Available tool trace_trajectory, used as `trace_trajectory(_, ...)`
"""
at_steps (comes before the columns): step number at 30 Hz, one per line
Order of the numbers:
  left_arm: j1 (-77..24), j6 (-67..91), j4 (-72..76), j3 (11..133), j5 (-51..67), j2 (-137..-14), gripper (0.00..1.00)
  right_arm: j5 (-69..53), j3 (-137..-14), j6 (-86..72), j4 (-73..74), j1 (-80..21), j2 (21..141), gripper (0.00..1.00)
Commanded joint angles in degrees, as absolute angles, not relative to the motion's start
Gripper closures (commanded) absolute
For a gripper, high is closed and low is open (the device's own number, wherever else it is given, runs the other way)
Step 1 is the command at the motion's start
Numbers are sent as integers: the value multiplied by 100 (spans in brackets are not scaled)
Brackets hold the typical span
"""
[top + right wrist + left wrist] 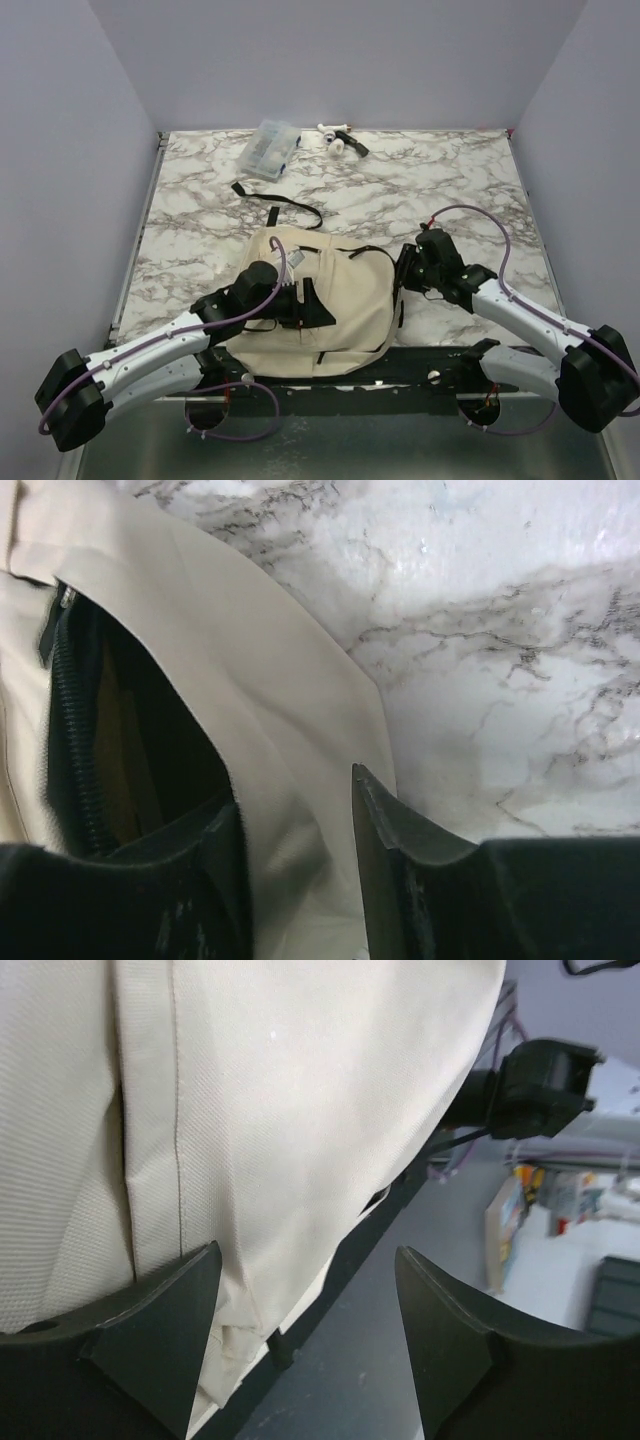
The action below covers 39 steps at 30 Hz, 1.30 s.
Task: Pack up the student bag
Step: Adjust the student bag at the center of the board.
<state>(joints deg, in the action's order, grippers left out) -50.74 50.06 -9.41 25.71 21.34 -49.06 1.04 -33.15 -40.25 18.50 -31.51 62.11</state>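
Marble worktop [450, 190] with the tan bag [345, 290] at its near edge, between both arms.
The left arm covers part of the bag's front. The left claw [308, 1250] is spread wide, one finger against the fabric. The right claw [295, 790] is partly spread astride the bag's unzipped rim, not pinching. Far side: clear box [268, 150], strap [285, 207], unclear small bits [340, 140].
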Motion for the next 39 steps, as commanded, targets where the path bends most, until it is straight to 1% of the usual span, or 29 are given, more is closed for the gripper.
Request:
trace_trajectory(1, -4897, 5945, -283, 1899, 1822, -4977, 29, -125, -2850, -4151, 1237, -3135, 5939, 63)
trace_trajectory(2, -4784, 5898, -271, 1919, 1702, -5088, 30, -194, -2746, -4237, 1099, -3131, 5877, 68)
trace_trajectory(7, -3732, 5361, -75, 2129, 1579, -6146, 32, -609, -2194, -4782, -164, -3138, 6020, 78)
trace_trajectory(11, -2695, 4680, -41, 2580, 1787, -7230, 32, -1415, -1781, -5296, -1799, -3133, 6697, 81)
trace_trajectory(13, -2158, 4396, -136, 2827, 1980, -7643, 32, -1725, -1741, -5441, -2335, -3145, 7052, 81)
trace_trajectory(16, -1447, 4202, -148, 2995, 2302, -7799, 32, -1909, -1822, -5558, -2707, -3154, 7411, 81)
trace_trajectory(18, -1290, 4079, -157, 3161, 2446, -7685, 32, -1981, -1949, -5620, -2849, -3184, 7595, 81)
trace_trajectory(21, -1316, 4148, -185, 3339, 2873, -7304, 31, -2002, -2282, -5563, -2745, -3186, 7773, 81)
trace_trajectory(24, -1392, 4254, -488, 3349, 2992, -6606, 28, -1676, -2626, -5381, -2237, -3190, 7720, 79)
trace_trajectory(27, -1439, 4193, -1703, 3523, 2675, -5693, 21, -1435, -2934, -5076, -1768, -3181, 7668, 78)
trace_trajectory(28, -1441, 4216, -2120, 3574, 2522, -5326, 17, -1370, -3016, -4973, -1655, -3182, 7660, 78)
trace_trajectory(30, -1441, 4344, -3113, 3650, 2179, -4676, 12, -1249, -3096, -4847, -1521, -3159, 7631, 78)
trace_trajectory(33, -1416, 4945, -4311, 3684, 1838, -3823, 3, -1221, -3151, -4739, -1420, -3139, 7637, 78)
trace_trajectory(35, -1391, 5450, -4947, 3609, 2022, -3386, 2, -1247, -3089, -4722, -1488, -3129, 7638, 78)
trace_trajectory(36, -1389, 5730, -5123, 3478, 2316, -3211, 1, -1269, -3044, -4734, -1546, -3129, 7653, 78)
trace_trajectory(39, -1397, 6921, -5147, 2630, 3237, -2679, 2, -1330, -2910, -4775, -1710, -3128, 7688, 78)
